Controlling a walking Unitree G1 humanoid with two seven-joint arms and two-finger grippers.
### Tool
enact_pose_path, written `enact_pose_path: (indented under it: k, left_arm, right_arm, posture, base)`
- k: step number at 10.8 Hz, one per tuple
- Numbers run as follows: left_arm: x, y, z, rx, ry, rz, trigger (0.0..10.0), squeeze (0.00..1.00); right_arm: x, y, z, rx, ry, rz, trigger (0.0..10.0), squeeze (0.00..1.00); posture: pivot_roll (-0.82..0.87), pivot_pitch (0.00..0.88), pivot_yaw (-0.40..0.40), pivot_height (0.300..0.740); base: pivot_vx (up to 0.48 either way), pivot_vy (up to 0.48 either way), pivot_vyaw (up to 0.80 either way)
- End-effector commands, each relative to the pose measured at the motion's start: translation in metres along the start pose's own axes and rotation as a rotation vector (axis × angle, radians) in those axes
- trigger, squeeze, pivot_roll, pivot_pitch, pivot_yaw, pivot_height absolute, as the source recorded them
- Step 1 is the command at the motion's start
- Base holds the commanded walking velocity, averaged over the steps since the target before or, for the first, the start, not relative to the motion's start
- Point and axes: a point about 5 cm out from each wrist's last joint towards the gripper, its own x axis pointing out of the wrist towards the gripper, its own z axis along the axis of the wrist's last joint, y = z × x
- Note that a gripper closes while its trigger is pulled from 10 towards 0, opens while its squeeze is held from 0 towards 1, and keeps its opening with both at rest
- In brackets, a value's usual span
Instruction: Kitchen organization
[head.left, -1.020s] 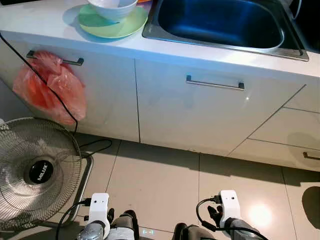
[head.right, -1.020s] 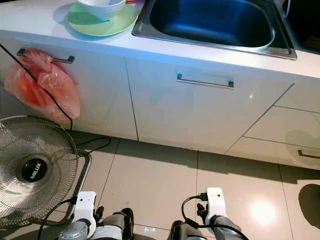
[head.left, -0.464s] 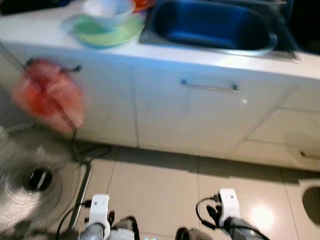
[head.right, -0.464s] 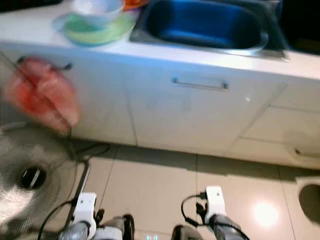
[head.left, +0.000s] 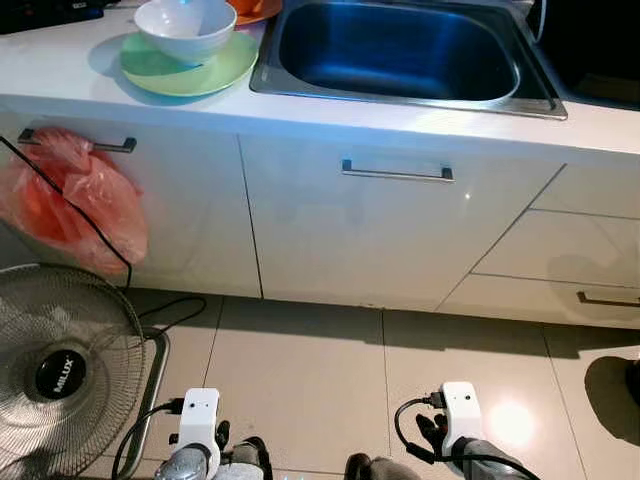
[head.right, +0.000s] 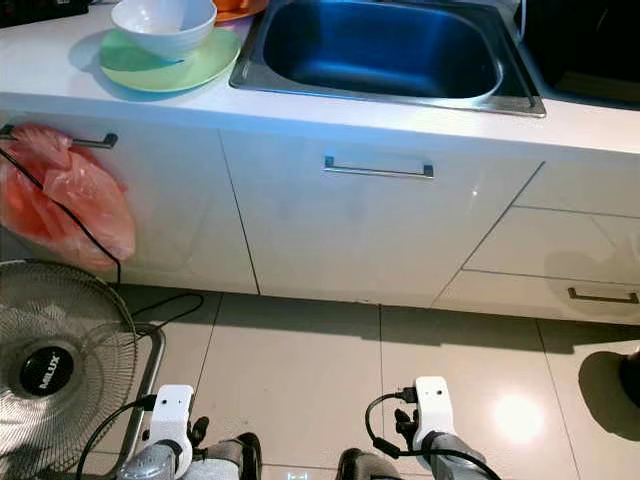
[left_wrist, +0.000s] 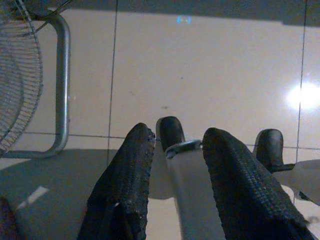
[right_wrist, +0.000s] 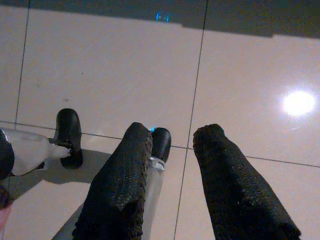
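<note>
White counter (head.left: 60, 75), steel sink (head.left: 395, 50), tiled floor (head.left: 300, 370).

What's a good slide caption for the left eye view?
White bowl on green plate beside empty sink; fan on floor.

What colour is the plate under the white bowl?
Light green plate; the left eye view shows it best.

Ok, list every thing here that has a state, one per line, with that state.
Sink: empty.
Cabinet door: shut.
Drawer: shut.
White bowl: upright on the green plate.
Red bag: hanging from a handle.
Fan: blades cannot tell.
Left gripper: open, empty.
Right gripper: open, empty.
</note>
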Motion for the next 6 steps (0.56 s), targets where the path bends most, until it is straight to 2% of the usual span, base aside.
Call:
enact_pose_path:
  k: [1,3,6]
  left_arm:
    - [-0.0013,0.0004,-0.0065,-0.002,0.026,0.004,10.0,0.00]
    - [-0.0011,0.0001,-0.0057,0.000,0.023,0.001,10.0,0.00]
    - [-0.0010,-0.0005,-0.0053,0.001,0.022,0.000,10.0,0.00]
  right_arm:
    - [-0.0020,-0.0029,-0.0069,0.014,0.028,-0.004,10.0,0.00]
    - [-0.0019,-0.0031,-0.0066,0.009,0.033,-0.001,10.0,0.00]
    - [-0.0020,-0.0040,-0.0056,0.013,0.024,-0.004,10.0,0.00]
  posture:
    - [0.14,0.188,-0.048,0.740]
    - [0.14,0.190,-0.048,0.740]
    - [0.14,0.198,-0.051,0.740]
  base:
    - [0.311,0.000,0.00]
    - [0.336,0.000,-0.75]
    - [0.365,0.000,0.00]
